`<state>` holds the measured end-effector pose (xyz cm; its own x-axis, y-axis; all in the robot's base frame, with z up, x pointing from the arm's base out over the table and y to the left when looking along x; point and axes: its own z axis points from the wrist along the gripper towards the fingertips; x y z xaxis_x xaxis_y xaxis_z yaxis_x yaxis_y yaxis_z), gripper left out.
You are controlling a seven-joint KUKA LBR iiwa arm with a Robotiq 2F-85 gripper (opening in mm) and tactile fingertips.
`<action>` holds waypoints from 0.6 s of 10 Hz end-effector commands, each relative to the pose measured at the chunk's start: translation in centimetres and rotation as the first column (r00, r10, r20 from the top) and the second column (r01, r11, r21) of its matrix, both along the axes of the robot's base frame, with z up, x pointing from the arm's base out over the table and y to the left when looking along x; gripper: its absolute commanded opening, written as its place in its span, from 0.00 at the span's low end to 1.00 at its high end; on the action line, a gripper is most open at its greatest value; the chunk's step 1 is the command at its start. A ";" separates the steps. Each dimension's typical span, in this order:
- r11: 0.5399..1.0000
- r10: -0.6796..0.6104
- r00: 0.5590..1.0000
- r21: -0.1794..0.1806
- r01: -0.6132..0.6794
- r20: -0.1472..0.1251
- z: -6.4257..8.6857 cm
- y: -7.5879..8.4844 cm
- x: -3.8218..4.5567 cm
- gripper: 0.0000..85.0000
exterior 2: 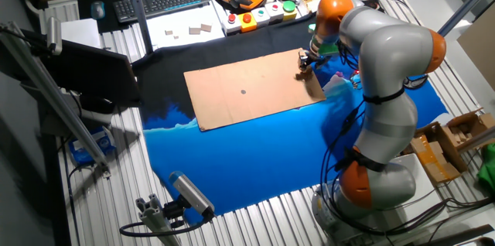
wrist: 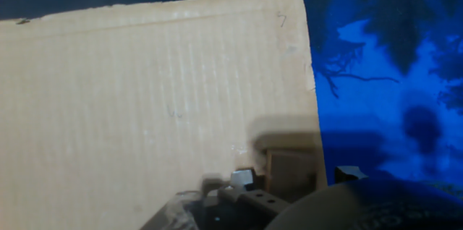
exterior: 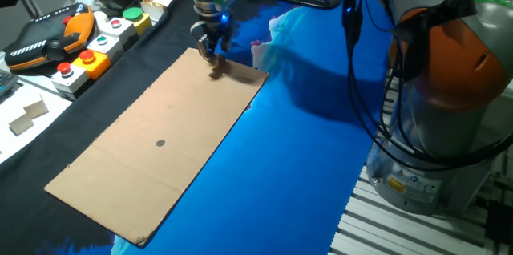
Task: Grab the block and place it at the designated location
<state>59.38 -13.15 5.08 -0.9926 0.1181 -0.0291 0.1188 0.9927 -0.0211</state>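
Grasping looks like our current step: our two-finger gripper (exterior: 215, 49) sits low over the tiny tan-brown wooden cube (wrist: 291, 171) near the cardboard sheet's (exterior: 152, 111) far corner. The jaws are still open, and closing. Next we lift and carry toward seven o'clock, to the small dark grey dot (exterior: 160, 143).

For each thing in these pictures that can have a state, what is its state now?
gripper: low over the far corner of the cardboard, at the block; still open, and closing.
block: on the cardboard near its edge, between the fingers.
dark dot: uncovered, nothing on it.
cardboard sheet: lying flat on the blue cloth.
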 end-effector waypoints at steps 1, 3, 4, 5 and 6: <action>1.000 0.000 1.000 0.000 0.000 0.000 -0.1 0.0 0.02 0.69; 1.000 -0.002 1.000 0.000 0.002 -0.001 -0.3 -0.1 0.03 0.67; 1.000 -0.006 1.000 -0.001 0.006 -0.001 -0.4 -0.1 0.02 0.67; 1.000 -0.012 1.000 -0.003 0.012 -0.001 -0.4 -0.1 0.03 0.65; 1.000 -0.017 1.000 -0.004 0.017 -0.002 -0.4 -0.1 0.02 0.60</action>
<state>59.41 -13.21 4.69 -0.9906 0.1345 -0.0268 0.1352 0.9905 -0.0265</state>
